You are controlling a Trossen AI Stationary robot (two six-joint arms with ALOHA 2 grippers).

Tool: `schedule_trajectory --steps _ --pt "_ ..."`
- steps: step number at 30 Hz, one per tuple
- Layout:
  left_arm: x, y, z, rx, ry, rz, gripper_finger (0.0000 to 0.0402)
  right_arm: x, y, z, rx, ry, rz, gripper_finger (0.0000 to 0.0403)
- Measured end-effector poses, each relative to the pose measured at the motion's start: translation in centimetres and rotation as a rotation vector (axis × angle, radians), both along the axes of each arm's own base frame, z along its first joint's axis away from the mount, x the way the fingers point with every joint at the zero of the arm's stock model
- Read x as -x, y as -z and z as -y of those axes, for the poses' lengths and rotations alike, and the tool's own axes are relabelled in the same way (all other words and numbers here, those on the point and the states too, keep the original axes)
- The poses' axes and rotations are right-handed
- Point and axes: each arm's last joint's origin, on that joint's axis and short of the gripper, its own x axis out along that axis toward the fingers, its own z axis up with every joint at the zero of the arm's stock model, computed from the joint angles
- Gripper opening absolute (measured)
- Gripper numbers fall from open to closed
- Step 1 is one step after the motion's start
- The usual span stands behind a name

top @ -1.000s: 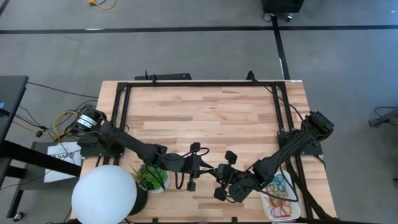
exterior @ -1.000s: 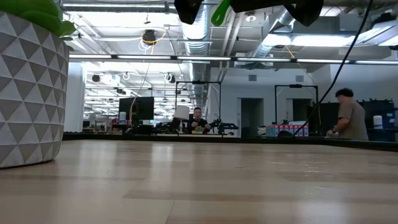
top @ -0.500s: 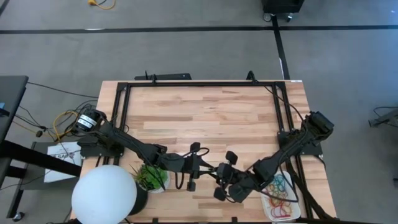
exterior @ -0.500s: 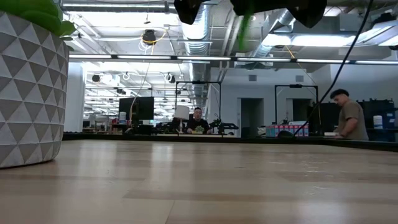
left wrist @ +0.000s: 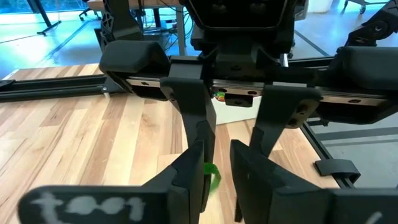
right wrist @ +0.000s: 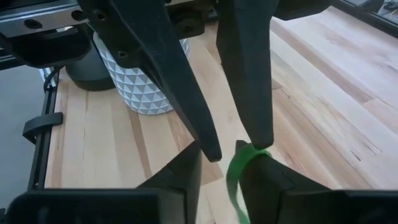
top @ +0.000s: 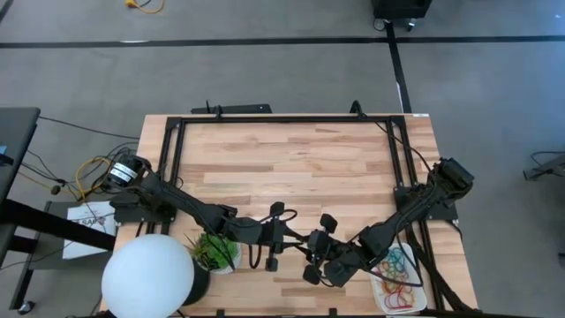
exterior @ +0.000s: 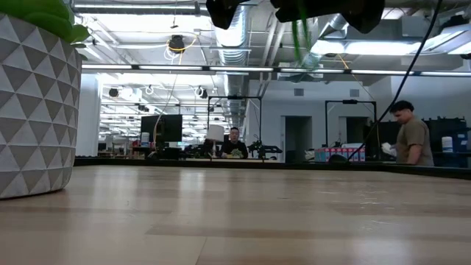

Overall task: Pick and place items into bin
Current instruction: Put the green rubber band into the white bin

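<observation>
You had a pale striped wood tabletop (top: pixel 291 159) framed by black rails. The band (right wrist: pixel 237 171) between the dark fingers (right wrist: pixel 249 68) was bright green. The pot (right wrist: pixel 144 81) wore a white-and-grey triangle pattern, the lamp (top: pixel 147 276) was plain white, and the white bin (top: pixel 381 299) held red, yellow and green loops.

Two robot arms, one pincer each: left pincer (top: pixel 292 238), right pincer (top: pixel 311 259). One wooden counter (top: pixel 291 159). One white bin (top: pixel 399 299), many colored bands (top: pixel 399 265) inside, too tangled to count. One green band (right wrist: pixel 236 177) up between pincers. One plant pot (exterior: pixel 33 103). One big white ball lamp (top: pixel 147 276). Two people (exterior: pixel 234 143) far back in room.
</observation>
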Motion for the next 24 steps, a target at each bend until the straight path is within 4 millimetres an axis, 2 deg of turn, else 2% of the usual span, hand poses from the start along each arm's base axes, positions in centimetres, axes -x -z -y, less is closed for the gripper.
schedule_trajectory --steps 7,14,19,24 --pt "0.0 0.0 0.0 0.0 0.0 0.0 0.0071 0.1 0.1 0.1 0.02 -0.003 -0.018 0.0008" --pt "0.0 0.0 -0.5 -0.028 -0.171 0.015 0.0071 1.3 0.7 -0.6 0.015 0.003 -0.073 0.0002" --pt "0.2 0.5 -0.6 -0.042 -0.181 -0.035 0.0071 4.1 1.5 -1.9 -0.033 0.034 -0.167 0.0001" --pt "0.4 1.3 -0.7 -0.047 -0.189 -0.114 0.0071 8.4 2.7 -3.8 -0.234 0.083 -0.41 0.0001"
